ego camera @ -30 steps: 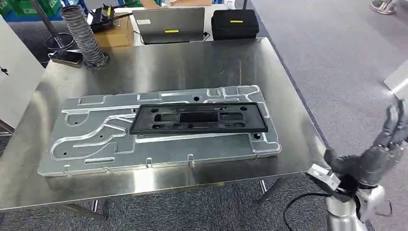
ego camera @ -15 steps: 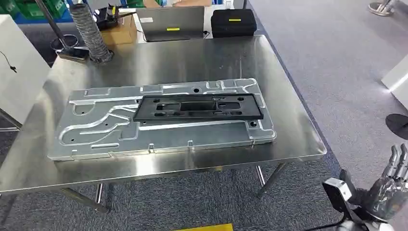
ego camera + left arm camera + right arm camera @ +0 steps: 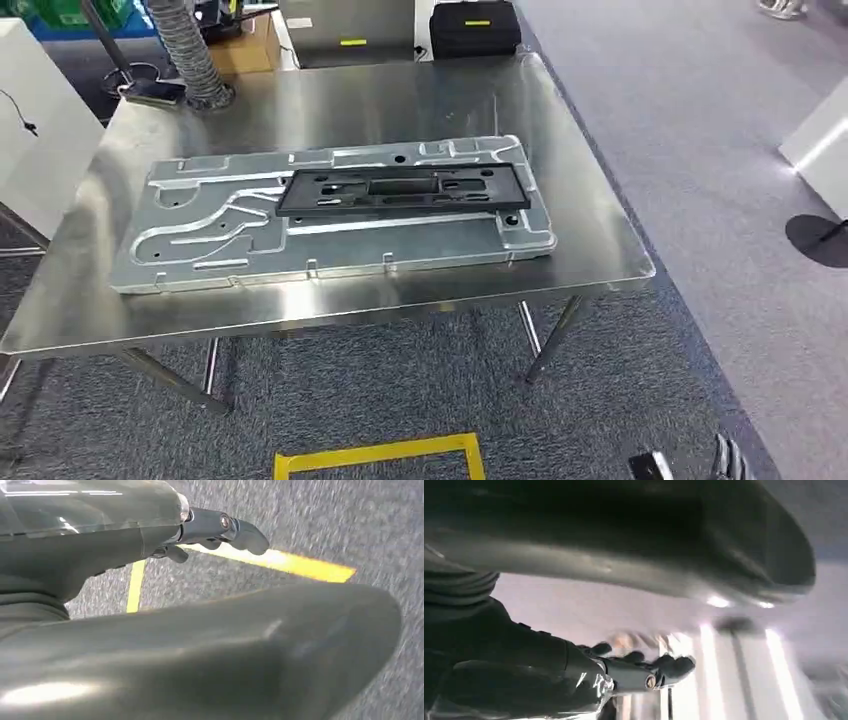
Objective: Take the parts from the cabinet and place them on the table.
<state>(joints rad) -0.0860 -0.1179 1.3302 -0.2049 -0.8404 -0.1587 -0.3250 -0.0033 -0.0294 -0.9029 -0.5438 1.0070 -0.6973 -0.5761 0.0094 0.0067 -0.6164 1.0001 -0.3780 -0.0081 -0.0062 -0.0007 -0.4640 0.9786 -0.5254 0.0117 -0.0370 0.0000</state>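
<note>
Right hand (image 3: 730, 462) at low corner of head view, nothing visible in it; wrist view blurred, fingers look loosely spread. Left hand (image 3: 220, 527) hangs over carpet and yellow floor tape (image 3: 378, 455), fingers apart, holding nothing. Ahead of both hands, well apart: table (image 3: 600, 250) carrying metal plate (image 3: 200, 250), black frame (image 3: 400, 190) flat on top. Step: parts placed, likely heading for cabinet. Next: find cabinet, reach next part.
</note>
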